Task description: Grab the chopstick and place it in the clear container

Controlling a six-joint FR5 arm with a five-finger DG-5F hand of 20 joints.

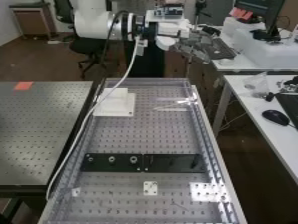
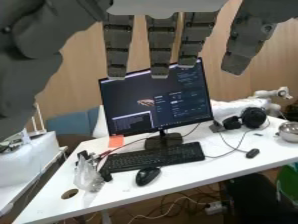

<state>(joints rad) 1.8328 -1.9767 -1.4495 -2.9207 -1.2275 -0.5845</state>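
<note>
In the high view my hand is raised at the end of the arm, beyond the bench's far end and well above its surface. The wrist view has the hand's fingers hanging straight and spread, with nothing between them. A thin pale stick, probably the chopstick, lies slanted near the bench's far right corner. Around its right end is a clear, shiny shape, possibly the clear container; whether they touch I cannot tell.
A white block on a plate stands at the bench's far left. A black bar crosses the middle. A cable hangs along the left edge. Right of the bench is a white desk with a mouse.
</note>
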